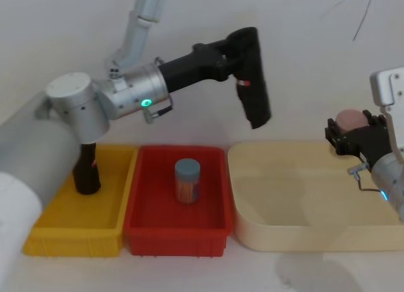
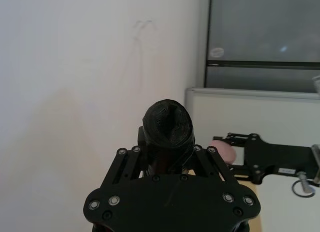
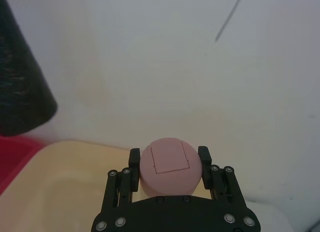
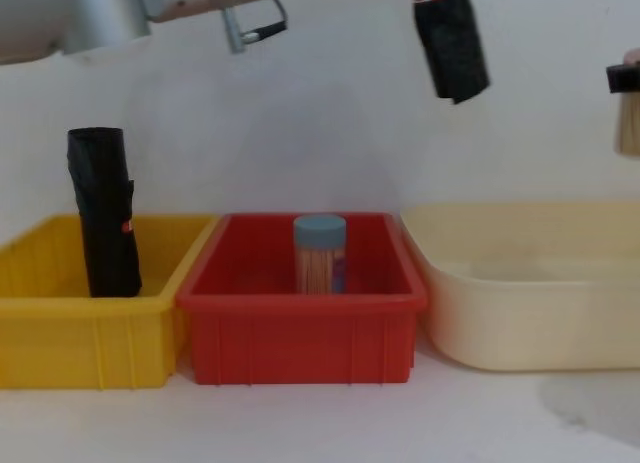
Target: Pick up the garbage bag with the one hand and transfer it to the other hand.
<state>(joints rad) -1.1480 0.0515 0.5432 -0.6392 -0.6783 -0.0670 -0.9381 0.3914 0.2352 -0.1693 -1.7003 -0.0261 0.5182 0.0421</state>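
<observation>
Black garbage bag [image 1: 254, 77], pink-lidded jar [image 3: 165, 167]

Roll [image 1: 86, 172] in L bin [image 1: 69, 241], jar [image 1: 187, 180] in mid bin [image 1: 177, 241], tub [image 1: 315, 238] R.

**Soft, even light with few hard shadows**

Bright, diffuse light fills the scene, and the white wall behind the red bin [image 1: 175, 210] shows no hot spots. Inside the red bin, the floor darkens slightly around the blue-lidded jar [image 1: 187, 180]. Right of the red bin, one soft grey shadow patch [image 1: 309, 273] lies on the table [image 1: 189, 273]. Above the red bin, the garbage bag [image 1: 252, 77] reads flat black without sheen, and it looks out of focus close to the right wrist camera. Up and left of the red bin a green ring [image 1: 146, 103] glows. Far right of it, a blue ring [image 1: 383, 194] shows faintly.
</observation>
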